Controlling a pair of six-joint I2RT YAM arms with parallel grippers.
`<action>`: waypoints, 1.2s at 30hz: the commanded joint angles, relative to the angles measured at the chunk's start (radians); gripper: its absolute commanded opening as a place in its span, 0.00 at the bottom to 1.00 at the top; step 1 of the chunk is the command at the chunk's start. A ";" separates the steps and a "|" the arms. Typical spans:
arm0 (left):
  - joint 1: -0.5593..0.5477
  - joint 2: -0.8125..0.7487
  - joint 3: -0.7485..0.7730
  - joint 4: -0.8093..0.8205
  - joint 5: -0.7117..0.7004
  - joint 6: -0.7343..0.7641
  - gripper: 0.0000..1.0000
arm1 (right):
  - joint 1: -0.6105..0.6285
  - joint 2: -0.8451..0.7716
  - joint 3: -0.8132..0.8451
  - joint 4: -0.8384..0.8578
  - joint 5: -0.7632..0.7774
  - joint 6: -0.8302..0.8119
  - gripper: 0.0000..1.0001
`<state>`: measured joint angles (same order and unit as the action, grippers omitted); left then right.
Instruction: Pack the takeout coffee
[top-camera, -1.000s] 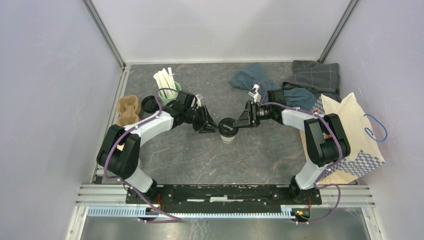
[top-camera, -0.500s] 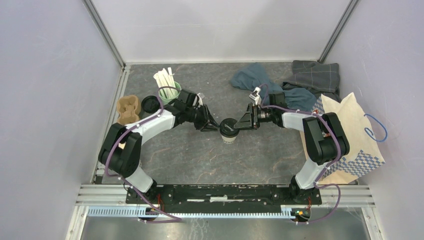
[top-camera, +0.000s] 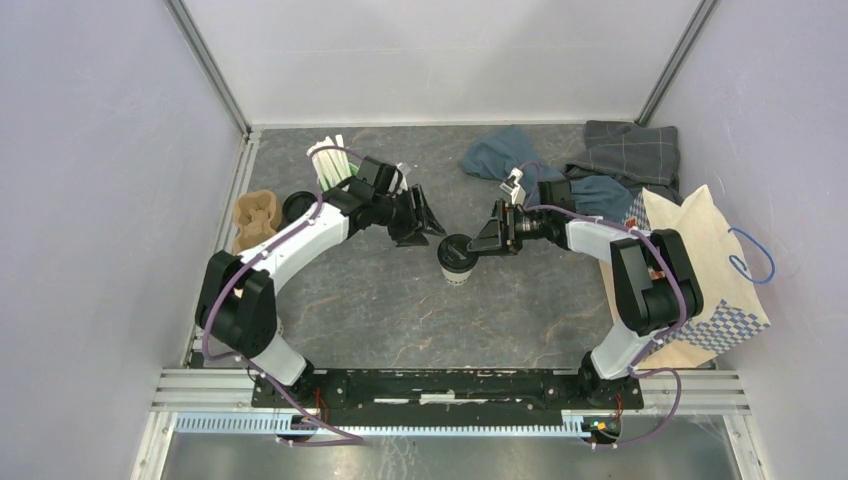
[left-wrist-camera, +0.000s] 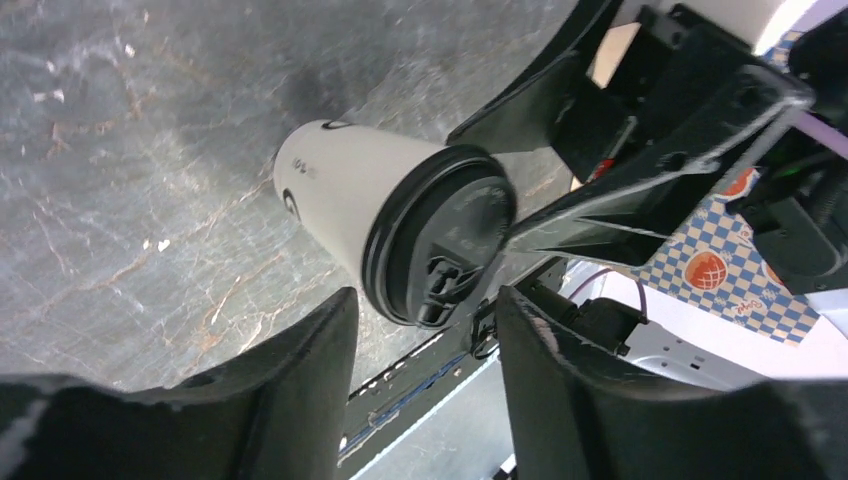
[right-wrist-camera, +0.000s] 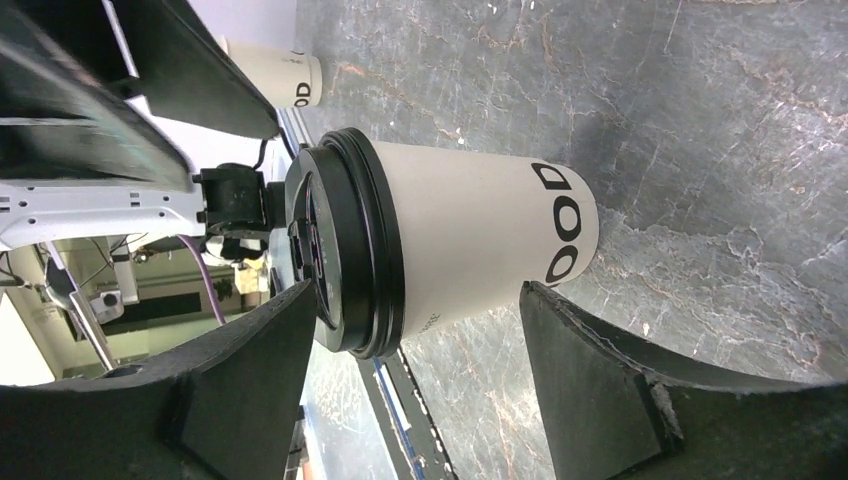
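On veined grey table (top-camera: 380, 300), tapered paper cup (top-camera: 456, 260), left claw (top-camera: 428, 222) apart, right claw (top-camera: 482, 236) apart.

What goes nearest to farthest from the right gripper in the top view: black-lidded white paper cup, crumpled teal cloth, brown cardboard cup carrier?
1. Black-lidded white paper cup: just beside the right gripper.
2. Crumpled teal cloth: farther back.
3. Brown cardboard cup carrier: far left.
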<state>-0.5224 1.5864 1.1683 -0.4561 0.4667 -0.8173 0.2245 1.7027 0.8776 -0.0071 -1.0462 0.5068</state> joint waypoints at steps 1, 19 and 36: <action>-0.001 -0.011 0.077 -0.048 -0.042 0.052 0.65 | 0.003 -0.055 0.022 -0.010 0.021 -0.004 0.82; -0.033 0.197 0.178 -0.014 0.039 0.104 0.43 | 0.062 -0.123 0.006 -0.071 0.173 0.028 0.45; -0.042 0.246 0.277 -0.076 0.023 0.223 0.54 | 0.193 -0.374 -0.214 0.058 0.408 0.263 0.58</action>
<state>-0.5579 1.8469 1.4220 -0.5270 0.5076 -0.6609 0.4000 1.3594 0.6704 0.0425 -0.6975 0.7498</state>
